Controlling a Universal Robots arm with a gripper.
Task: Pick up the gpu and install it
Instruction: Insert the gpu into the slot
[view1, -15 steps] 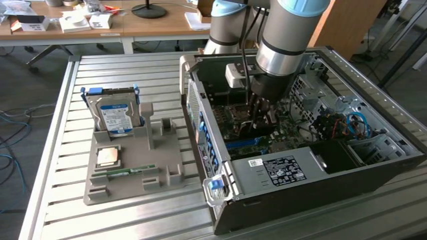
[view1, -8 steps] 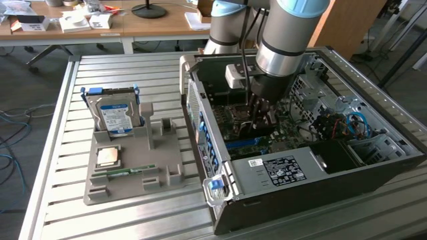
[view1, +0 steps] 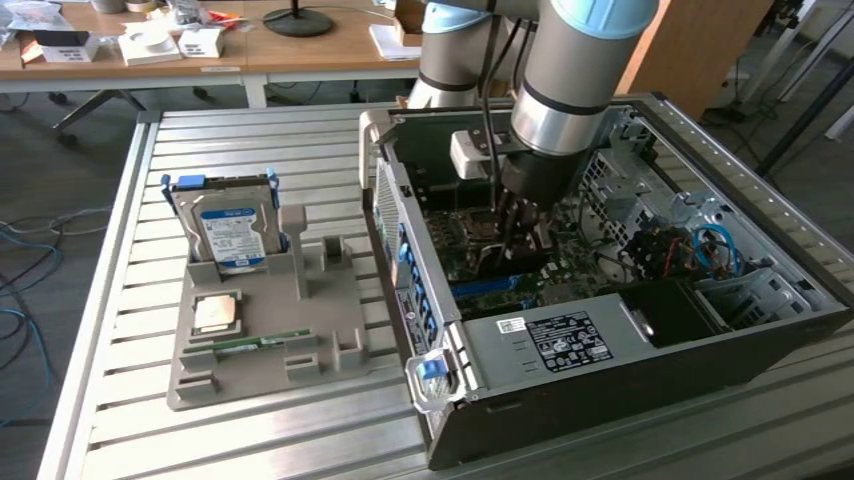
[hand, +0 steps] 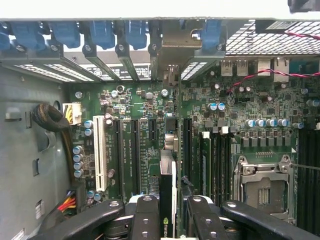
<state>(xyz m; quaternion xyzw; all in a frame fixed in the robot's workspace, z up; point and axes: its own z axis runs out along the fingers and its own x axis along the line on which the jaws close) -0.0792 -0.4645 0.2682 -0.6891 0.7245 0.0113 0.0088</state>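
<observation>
The tool (hand: 170, 202) is clamped on the gpu (hand: 167, 187), held edge-on just above the long black slots (hand: 136, 150) of the motherboard (hand: 130, 105). The step in hand looks like the install itself; seating would call for the card's edge lined up with one slot, then a straight press. The wrist view gives that card-to-slot line. The exterior view gives the setting: the arm inside the open case (view1: 601, 380), right of centre, and the hard drive (view1: 230, 232) in its grey holder (view1: 320, 330) on the counter (view1: 227, 140) at the exterior view's left.
</observation>
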